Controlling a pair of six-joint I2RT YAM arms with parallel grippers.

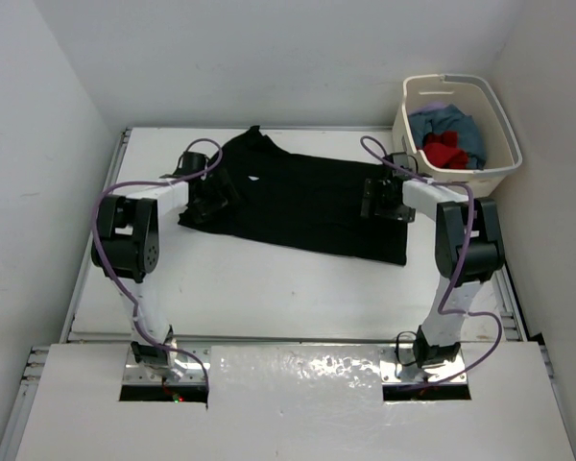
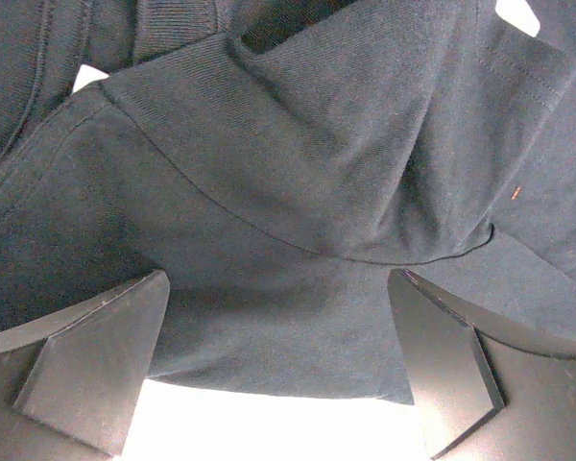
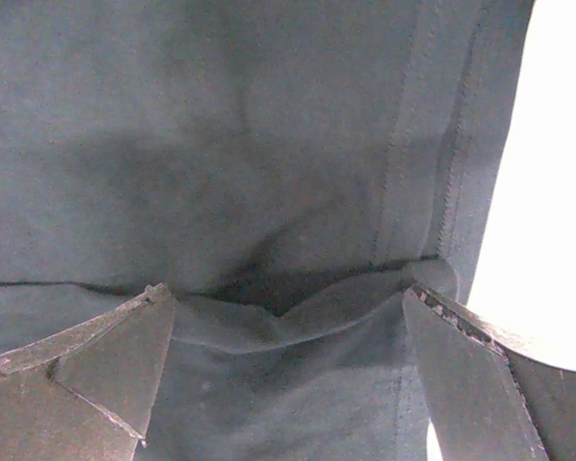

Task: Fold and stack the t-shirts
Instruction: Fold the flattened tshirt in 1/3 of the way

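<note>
Black shirt [image 1: 298,206] flat, left fingers [image 2: 86,365], right fingers [image 3: 96,375] wide open, empty, basket [image 1: 461,181] beyond

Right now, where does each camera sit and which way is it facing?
Top external: above and behind the arm bases, looking down at the table, black t-shirt and basket; both arms show.
Left wrist: on the left arm, close over the shirt's folds; the open left end effector shows at the bottom.
Right wrist: on the right arm, close over the shirt's hemmed edge; the open right end effector shows at the bottom.
Shared: all three see the black t-shirt.
</note>
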